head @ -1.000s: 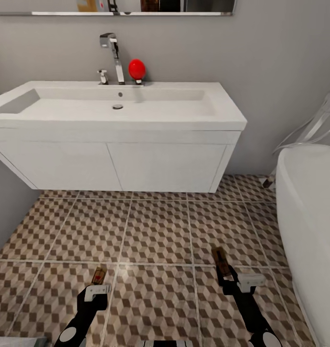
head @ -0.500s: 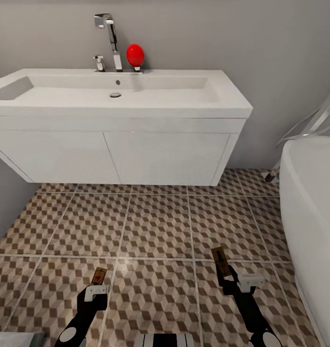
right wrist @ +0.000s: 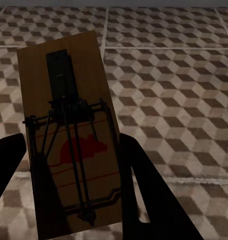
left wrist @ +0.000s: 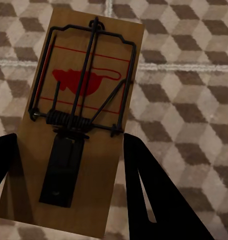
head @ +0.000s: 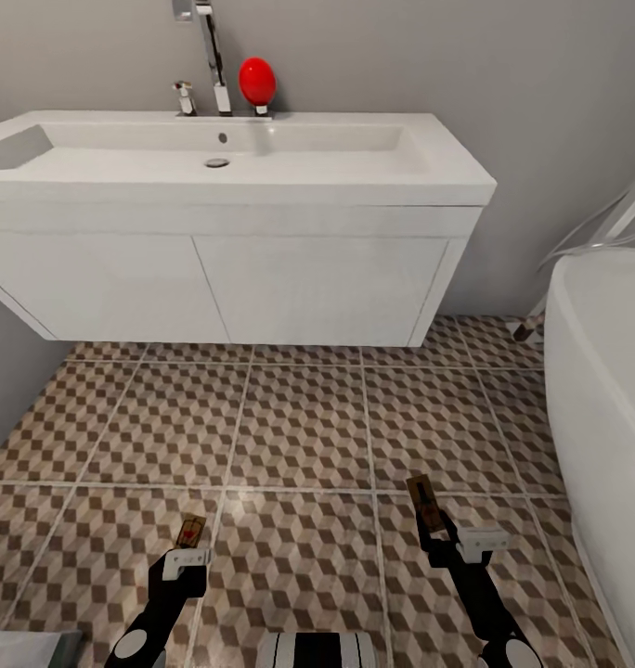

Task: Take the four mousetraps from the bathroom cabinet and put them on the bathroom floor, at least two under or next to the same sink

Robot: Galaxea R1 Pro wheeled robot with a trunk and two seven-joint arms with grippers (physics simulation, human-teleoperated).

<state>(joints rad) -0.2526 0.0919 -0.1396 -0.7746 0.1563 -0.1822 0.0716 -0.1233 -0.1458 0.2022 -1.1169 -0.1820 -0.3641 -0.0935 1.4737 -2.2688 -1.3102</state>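
Open bathroom floor (head: pixel 304 436) extends ahead of both claws to the wall-hung vanity unit (head: pixel 234 278). The gap beneath the vanity is open at the front. The bathtub (head: pixel 605 390) bounds the right side; a grey wall (head: pixel 6 371) bounds the left.

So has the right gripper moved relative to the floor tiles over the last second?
Yes. The right gripper, shut on a mousetrap, has moved back slightly from the sink, judged against the grout line on the bathroom floor.
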